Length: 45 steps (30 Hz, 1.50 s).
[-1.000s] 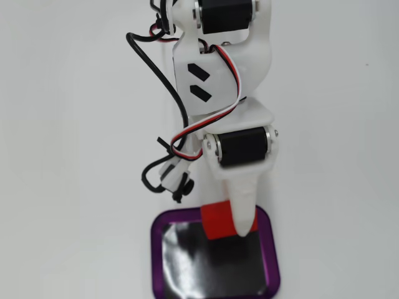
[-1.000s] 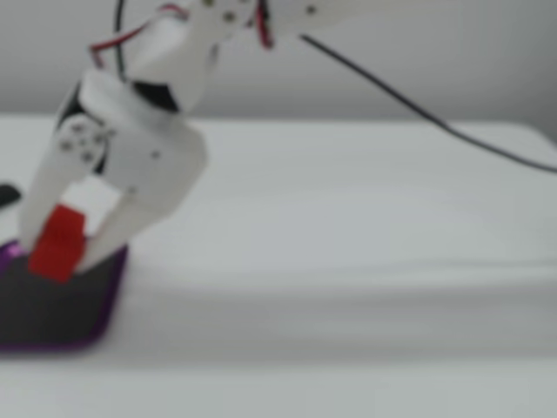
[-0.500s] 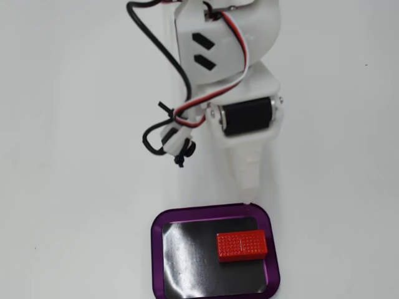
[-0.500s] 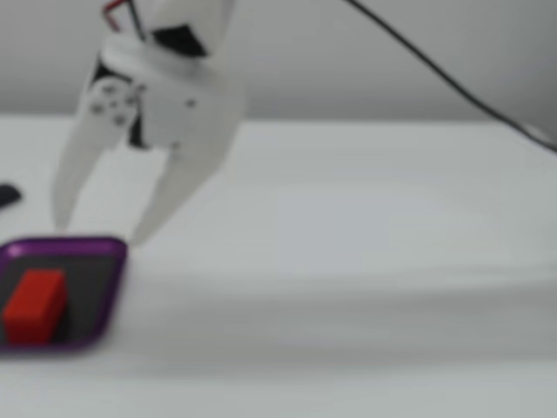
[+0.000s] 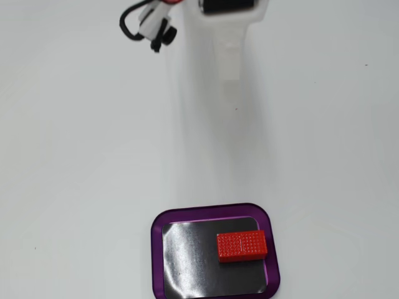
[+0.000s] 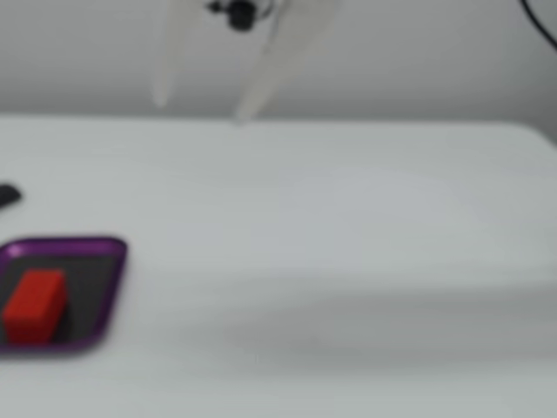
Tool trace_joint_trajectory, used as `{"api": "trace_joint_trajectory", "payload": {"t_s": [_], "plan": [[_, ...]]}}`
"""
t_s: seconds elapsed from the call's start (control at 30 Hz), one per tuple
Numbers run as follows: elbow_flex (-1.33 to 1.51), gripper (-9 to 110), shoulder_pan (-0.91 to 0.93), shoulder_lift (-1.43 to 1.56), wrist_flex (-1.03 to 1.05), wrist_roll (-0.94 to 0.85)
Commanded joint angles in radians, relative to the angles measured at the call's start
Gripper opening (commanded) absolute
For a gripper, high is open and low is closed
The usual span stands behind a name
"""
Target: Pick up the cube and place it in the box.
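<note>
The red cube (image 5: 242, 245) lies inside the purple-rimmed box (image 5: 157, 249), on its dark floor towards the right side. In the other fixed view the cube (image 6: 35, 305) sits in the box (image 6: 111, 287) at the lower left, blurred. My white gripper (image 6: 202, 109) hangs at the top with its two fingers (image 6: 261, 78) spread apart and nothing between them. In the fixed view from above, the gripper (image 5: 212, 87) is at the top edge, far from the box and empty.
The table is plain white. Black and white cables with a connector (image 5: 149, 25) hang at the top left beside the arm. A small dark object (image 6: 7, 196) lies at the left edge behind the box. A black cable (image 6: 540, 22) crosses the top right corner.
</note>
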Motion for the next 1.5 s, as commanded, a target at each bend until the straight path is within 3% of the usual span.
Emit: {"api": "trace_joint_trajectory", "payload": {"t_s": [0.0,0.53,0.87,1.0,1.33,1.47], "plan": [[0.081,16,0.005,0.196,0.017,0.009],[1.235,16,0.081,1.172,-0.189,0.006],[1.832,16,0.083,1.850,-0.482,0.006],[1.956,16,0.083,2.085,-0.500,0.006],[2.206,16,0.078,2.039,-0.497,0.017],[2.299,16,0.083,2.039,-0.497,0.103]]}}
